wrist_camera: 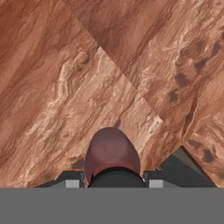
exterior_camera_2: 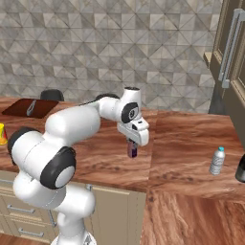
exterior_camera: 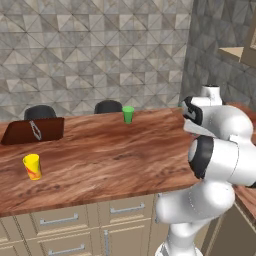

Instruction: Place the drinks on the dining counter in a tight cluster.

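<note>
My gripper (exterior_camera_2: pixel 132 145) points down over the dining counter (exterior_camera_2: pixel 182 143), shut on the short maroon-brown bottle (exterior_camera_2: pixel 132 151). From the hand view, the bottle's rounded maroon top (wrist_camera: pixel 112 153) sits between the fingertips (wrist_camera: pixel 72 181), with the counter's wood grain (wrist_camera: pixel 65 87) and a mitre seam below it. Whether the bottle touches the wood I cannot tell. The clear blue-capped water bottle (exterior_camera_2: pixel 217 161) stands upright to the right of the gripper. At the right edge, just past it, is a dark bottle (exterior_camera_2: pixel 241 170), cut off by the frame.
A green cup (exterior_camera: pixel 128 114) stands at the counter's far edge, and a yellow cup (exterior_camera: pixel 32 166) near its left front. A dark board (exterior_camera: pixel 34 130) lies at the far left. Two dark chair backs (exterior_camera: pixel 108 106) rise behind. Tall cabinet doors (exterior_camera_2: pixel 229 52) stand at the right.
</note>
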Tool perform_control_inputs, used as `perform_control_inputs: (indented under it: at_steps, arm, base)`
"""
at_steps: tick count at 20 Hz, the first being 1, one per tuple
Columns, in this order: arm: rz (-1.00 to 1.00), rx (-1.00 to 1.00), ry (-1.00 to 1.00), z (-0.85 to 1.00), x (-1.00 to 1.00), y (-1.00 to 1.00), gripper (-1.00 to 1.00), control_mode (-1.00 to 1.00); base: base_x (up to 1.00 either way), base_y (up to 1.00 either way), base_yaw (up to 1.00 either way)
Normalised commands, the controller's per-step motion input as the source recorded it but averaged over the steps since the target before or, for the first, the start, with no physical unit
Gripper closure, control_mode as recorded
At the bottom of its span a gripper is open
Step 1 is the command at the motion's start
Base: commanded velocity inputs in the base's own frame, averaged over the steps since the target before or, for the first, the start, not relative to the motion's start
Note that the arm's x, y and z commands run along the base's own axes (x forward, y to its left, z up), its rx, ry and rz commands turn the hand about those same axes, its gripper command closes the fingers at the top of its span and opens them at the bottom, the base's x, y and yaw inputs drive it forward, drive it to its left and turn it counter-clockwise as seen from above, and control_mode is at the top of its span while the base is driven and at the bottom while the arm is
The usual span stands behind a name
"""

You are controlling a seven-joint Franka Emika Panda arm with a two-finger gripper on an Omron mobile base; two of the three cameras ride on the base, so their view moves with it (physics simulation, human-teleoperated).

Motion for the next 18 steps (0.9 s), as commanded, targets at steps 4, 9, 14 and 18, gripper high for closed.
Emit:
perform_control_inputs:
  at_steps: [4,9,14,18]
  arm:
    - [0.24,0.00,0.00,0.00,0.30,0.70,1.00,-1.00]
    - [0.22,0.00,0.00,0.00,0.35,0.69,1.00,-1.00]
    - [0.17,0.01,-0.01,0.00,0.41,0.68,1.00,-1.00]
    - [0.17,0.00,0.00,0.00,0.34,0.67,1.00,-1.00]
  base:
    - [0.00,0.00,0.00]
    - [0.00,0.00,0.00]
    - [0.00,0.00,0.00]
    - [0.00,0.00,0.00]
